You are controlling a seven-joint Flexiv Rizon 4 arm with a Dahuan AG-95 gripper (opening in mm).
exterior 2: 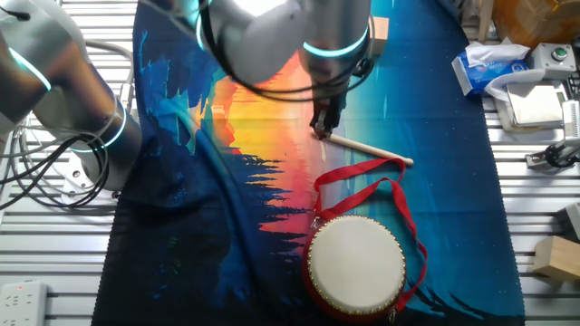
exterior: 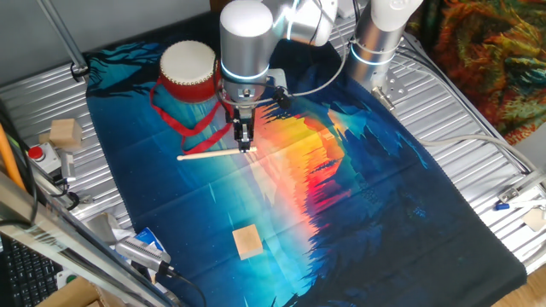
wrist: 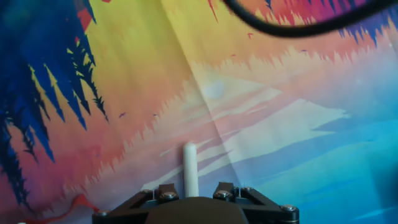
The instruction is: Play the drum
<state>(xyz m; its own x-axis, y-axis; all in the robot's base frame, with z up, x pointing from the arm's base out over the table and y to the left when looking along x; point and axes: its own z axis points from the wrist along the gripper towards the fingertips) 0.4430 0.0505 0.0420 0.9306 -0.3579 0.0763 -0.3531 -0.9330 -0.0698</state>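
Note:
The drum (exterior: pixel 188 70) has red sides and a cream head and stands at the back left of the cloth; its head also faces the other fixed view (exterior 2: pixel 355 259). Its red ribbon strap (exterior 2: pixel 372 181) trails over the cloth toward a pale wooden drumstick (exterior: pixel 213 153) that lies flat. My gripper (exterior: pixel 246 145) points straight down on the stick's right end, with its fingers drawn narrow around it (exterior 2: pixel 323 129). In the hand view the drumstick (wrist: pixel 189 167) runs up from between the jaw links. The fingertips themselves are hidden there.
A small tan wooden block (exterior: pixel 247 241) lies on the cloth near the front. Another block (exterior: pixel 65 132) sits off the cloth at the left, by a red button box (exterior: pixel 36 154). A dark cable (wrist: pixel 298 22) hangs across the top of the hand view.

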